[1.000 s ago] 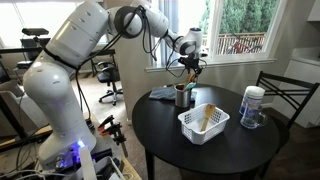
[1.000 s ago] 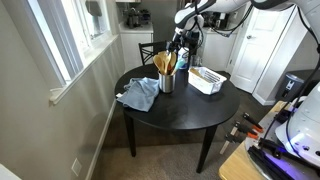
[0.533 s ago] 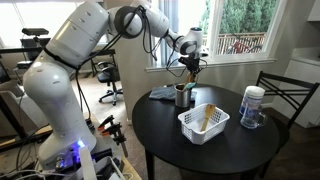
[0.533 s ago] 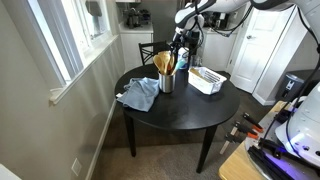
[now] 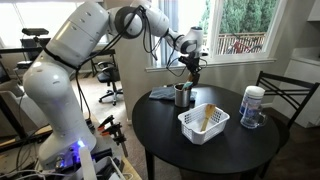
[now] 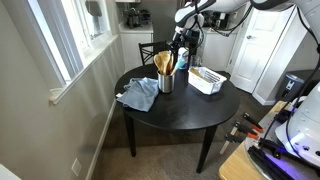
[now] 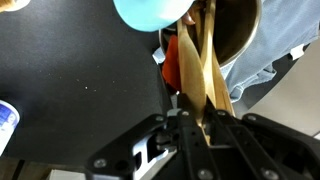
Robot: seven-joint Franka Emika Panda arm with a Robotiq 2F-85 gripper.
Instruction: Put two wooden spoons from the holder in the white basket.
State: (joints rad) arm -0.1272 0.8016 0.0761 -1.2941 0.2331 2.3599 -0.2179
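The silver holder (image 5: 182, 97) (image 6: 166, 83) stands on the round black table next to a blue cloth, with wooden spoons (image 6: 163, 63) sticking up out of it. My gripper (image 5: 192, 68) (image 6: 178, 48) hangs right above the holder. In the wrist view the gripper (image 7: 200, 122) is shut on the head end of one light-tan wooden spoon (image 7: 207, 70), which reaches down into the holder (image 7: 238, 30). The white basket (image 5: 190, 126) (image 6: 208, 84) sits near the table's middle, and one wooden spoon (image 5: 208, 117) lies in it.
A crumpled blue cloth (image 5: 163, 94) (image 6: 138, 95) lies beside the holder. A white and blue canister with a white lid (image 5: 252, 107) stands past the basket. A dark chair (image 5: 285, 95) stands at the table's edge. Orange (image 7: 175, 60) and light blue (image 7: 150, 12) utensils share the holder.
The jaws have closed on the spoon's head end above the holder. The arm has hardly moved.
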